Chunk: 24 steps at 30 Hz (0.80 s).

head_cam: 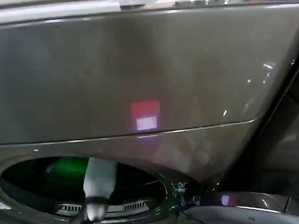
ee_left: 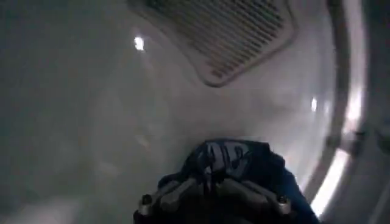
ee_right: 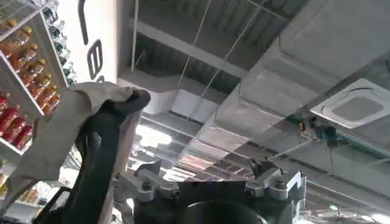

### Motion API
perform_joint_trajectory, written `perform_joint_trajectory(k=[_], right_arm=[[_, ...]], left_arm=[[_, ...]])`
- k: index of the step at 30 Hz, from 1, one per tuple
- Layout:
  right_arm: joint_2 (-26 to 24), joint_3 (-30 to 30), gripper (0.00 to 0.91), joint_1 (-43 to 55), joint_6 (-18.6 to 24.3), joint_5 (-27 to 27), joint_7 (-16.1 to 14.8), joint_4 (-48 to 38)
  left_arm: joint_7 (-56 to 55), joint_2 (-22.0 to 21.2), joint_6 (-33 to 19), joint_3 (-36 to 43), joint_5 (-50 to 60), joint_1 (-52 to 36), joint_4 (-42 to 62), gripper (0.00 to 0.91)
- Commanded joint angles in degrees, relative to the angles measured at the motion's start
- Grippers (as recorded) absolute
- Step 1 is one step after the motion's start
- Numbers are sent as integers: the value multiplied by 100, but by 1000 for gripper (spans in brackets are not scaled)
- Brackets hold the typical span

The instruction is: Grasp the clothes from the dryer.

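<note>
Left arm [head_cam: 99,183] is reaching thru the porthole into the dryer [head_cam: 137,82]. Inside the steel drum, the left end effector [ee_left: 214,182] is clenching on a dark-looking fold of the clothes [ee_left: 234,159], w/ the bundle sitting low in the drum; head view is showing green fabric at the opening. Right end effector [ee_right: 210,176] is pointing up at the ceiling, fingers spread, grasping nothing.

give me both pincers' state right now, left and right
Left pincer: inside the dryer drum, closed on the clothes.
Right pincer: open, holding nothing, pointed up at the ceiling.
</note>
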Motion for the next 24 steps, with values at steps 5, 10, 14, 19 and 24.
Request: perform_joint_trajectory(k=[5, 10, 14, 19, 24], right_arm=[[17, -1, 907, 13, 14, -52, -50, -18], [7, 19, 907, 22, -89, -104, -34, 17], [31, -23, 907, -19, 78, -122, -44, -23], [31, -20, 907, 1, 101, -126, -55, -38], [34, -15, 907, -7, 103, -126, -61, -38]], left_arm=[[-1225, -263, 422, 81, -969, 480, -894, 0], [-1292, -264, 415, 57, -977, 380, -781, 0], [-1263, -254, 430, 57, -980, 371, -789, 0], [-1258, -246, 428, 51, -991, 339, -777, 0], [-1250, -226, 419, 35, -996, 333, -785, 0]])
